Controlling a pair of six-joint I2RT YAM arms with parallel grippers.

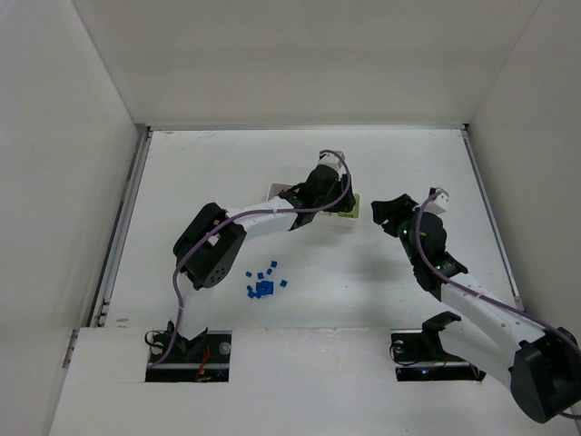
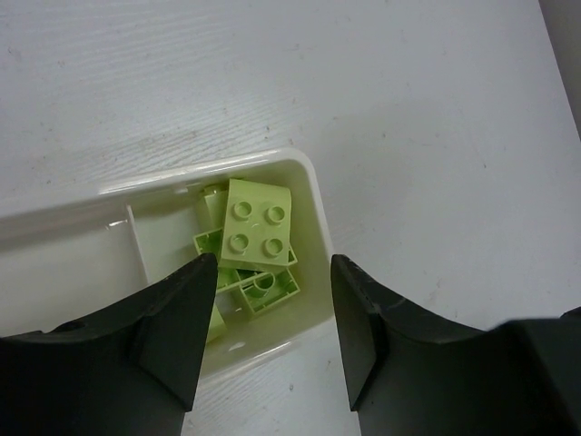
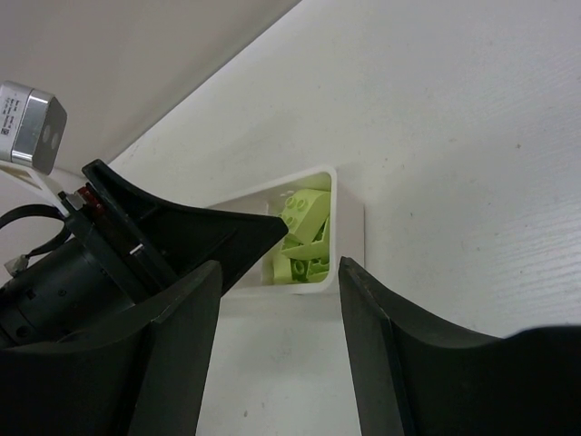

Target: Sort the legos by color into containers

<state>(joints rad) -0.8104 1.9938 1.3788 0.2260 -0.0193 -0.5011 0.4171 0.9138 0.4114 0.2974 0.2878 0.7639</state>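
Note:
Several yellow-green bricks [image 2: 259,232] lie piled in the right end compartment of the white tray [image 2: 313,195]; they also show in the right wrist view [image 3: 304,241]. My left gripper [image 2: 272,341] hangs open and empty just above that compartment's near rim. In the top view the left gripper [image 1: 338,202] covers most of the tray [image 1: 275,191]. My right gripper [image 3: 277,354] is open and empty, to the right of the tray [image 3: 349,227], pointing at it. Small dark blue bricks [image 1: 263,283] lie scattered on the table near the left arm. No purple bricks show.
White walls enclose the white table [image 1: 399,163] on three sides. The left arm's elbow [image 1: 211,245] rises just above the blue bricks. The right arm [image 1: 436,259] reaches in from the lower right.

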